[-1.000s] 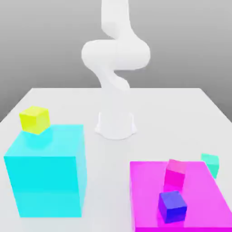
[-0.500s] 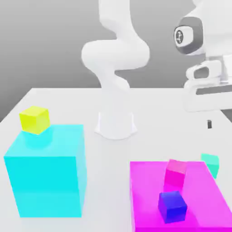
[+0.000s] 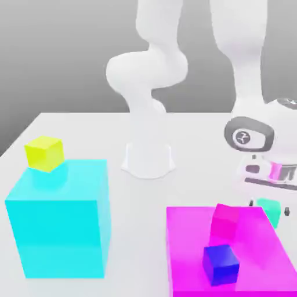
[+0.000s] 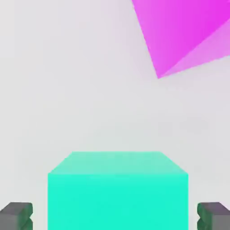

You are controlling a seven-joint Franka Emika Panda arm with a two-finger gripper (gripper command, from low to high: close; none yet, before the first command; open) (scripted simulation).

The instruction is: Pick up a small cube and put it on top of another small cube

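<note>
"Hanging low over there at the exterior view's right, is that the claw (image 3: 269, 207)?"

"Yes, right down around the mint cube (image 3: 268, 210). The fingers (image 4: 16, 216) stand apart, one to each side of it, a bit wider than the cube itself. I can see a sliver of bench (image 3: 139, 232) between the cube and each one, so it has hold of nothing."

"And the mint cube is down on the bench?"

"It is, near a corner of the magenta slab (image 3: 191, 255) but not touching it, over by the slab's far end."

"What about the other little cubes?"

"The pink cube (image 3: 225, 221) and the blue cube (image 3: 220, 265) both sit on the slab, the blue in front of the pink. The yellow cube (image 3: 44, 153) is on the big cyan block (image 3: 61, 232), toward the back of its top, at the exterior view's left."

"So nothing is stacked on a small cube?"

"No, each small one has a bare top. The white arm (image 3: 246, 87) reaches down from above to the claw, and its base (image 3: 148, 162) stands on the bench farther back, between the block and the slab as we see them."
</note>
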